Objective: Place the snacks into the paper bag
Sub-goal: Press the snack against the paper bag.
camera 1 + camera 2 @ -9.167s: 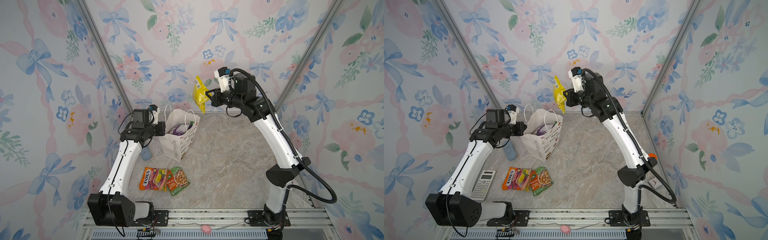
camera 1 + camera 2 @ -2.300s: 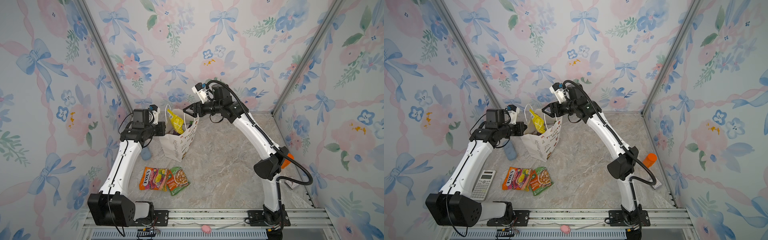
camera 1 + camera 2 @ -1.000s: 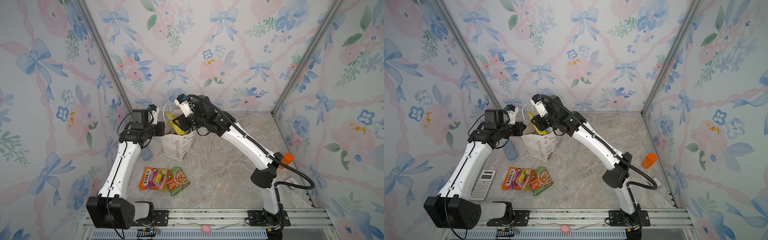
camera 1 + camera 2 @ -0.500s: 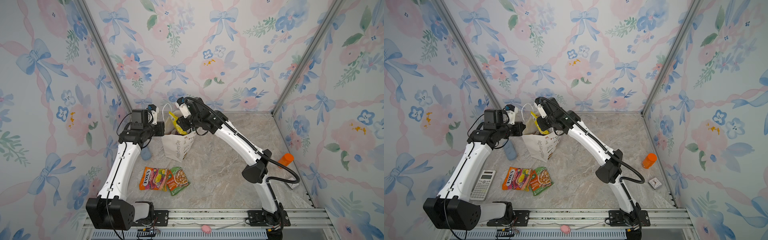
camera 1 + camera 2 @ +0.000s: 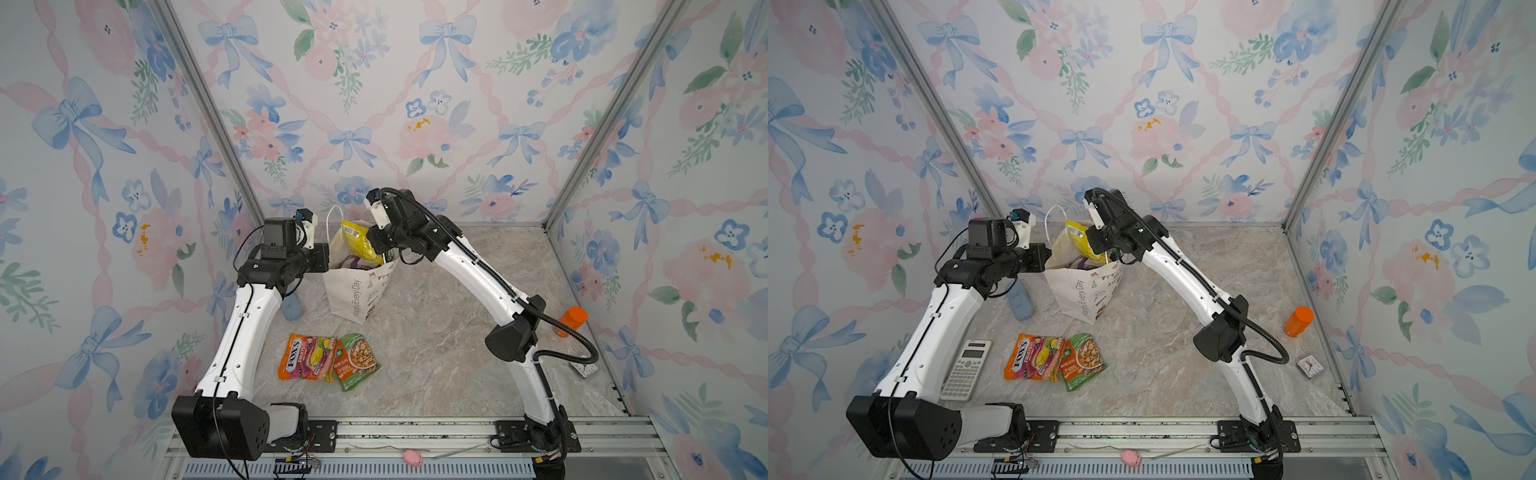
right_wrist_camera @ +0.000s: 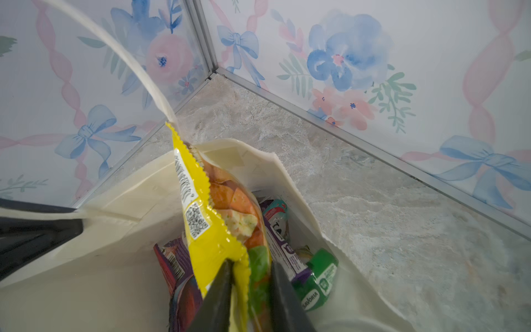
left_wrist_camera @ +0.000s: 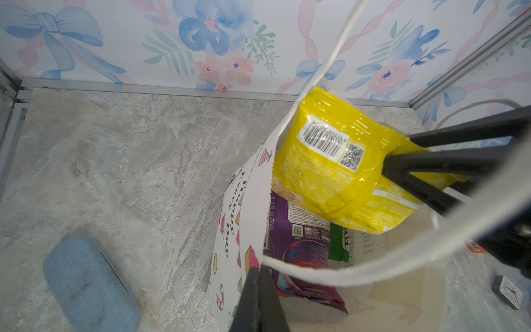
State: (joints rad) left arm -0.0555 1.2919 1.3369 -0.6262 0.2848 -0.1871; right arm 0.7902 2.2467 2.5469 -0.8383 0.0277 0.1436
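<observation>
FOX'S pkt (image 5: 305, 357); "Happy Every Day" bag (image 5: 353, 291)

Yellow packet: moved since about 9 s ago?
Yes. The yellow packet came down from high against the back wall into the mouth of the paper bag.

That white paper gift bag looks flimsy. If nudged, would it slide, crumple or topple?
Probably topple: the paper bag stands tall on a narrow base, and the left gripper pinching its rim seems to steady it. Its thin walls bow, so a push would likely dent them. The purple packet lying low inside may add slight ballast.
</observation>
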